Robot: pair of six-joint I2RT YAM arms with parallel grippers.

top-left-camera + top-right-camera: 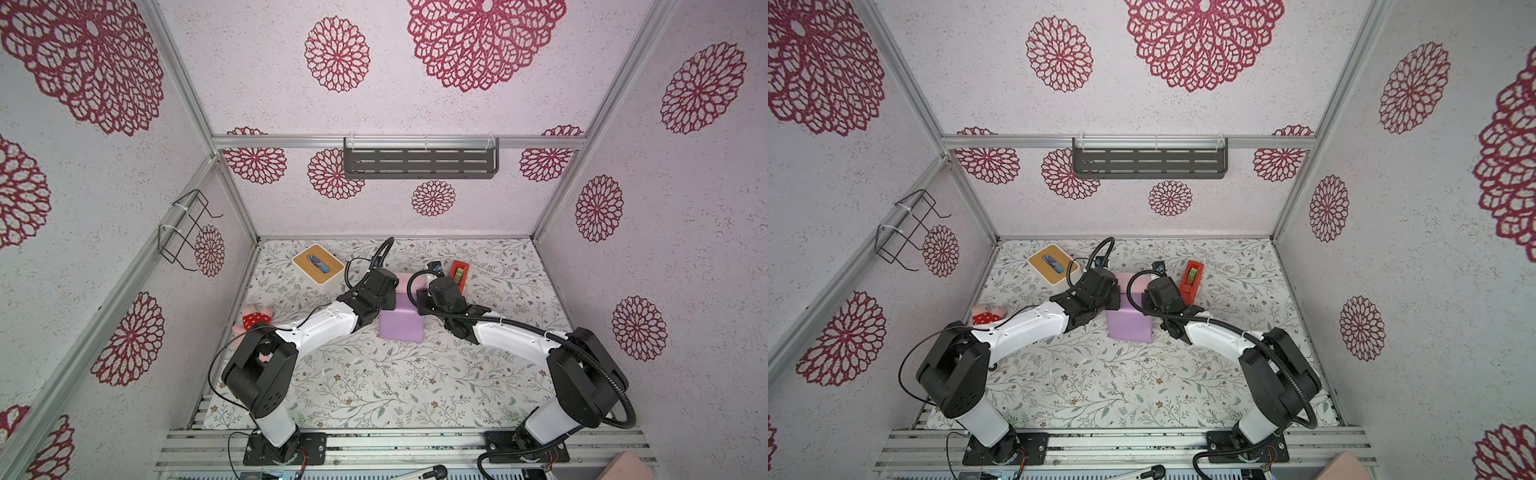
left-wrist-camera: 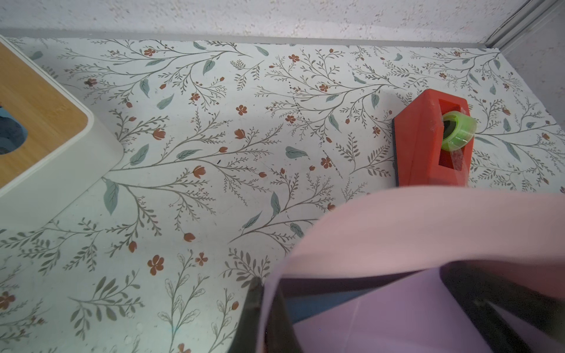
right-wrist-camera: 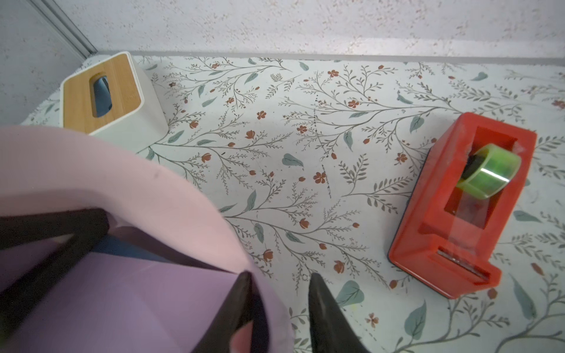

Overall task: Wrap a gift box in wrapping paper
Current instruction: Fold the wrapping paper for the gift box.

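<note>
Gift box (image 3: 128, 247) mid-table, draped in wrapping paper (image 1: 401, 326), lilac face outward. The left gripper (image 2: 266, 290) pinches the raised pink flap's edge. The right gripper (image 3: 279, 276) straddles its other end, jaws apart, presumably so both can draw the flap taut across the top.

The wrapping paper (image 1: 401, 326) is lying draped over the gift box (image 3: 122, 246) in the middle of the table (image 1: 374, 386). The tissue box (image 1: 318, 263) is standing behind it to the left, and the tape dispenser (image 1: 460, 270) behind it to the right. The plush toy (image 1: 255, 318) is lying near the left edge. A shelf (image 1: 419, 160) is hanging on the back wall, and a wire rack (image 1: 187, 228) on the left wall.
</note>
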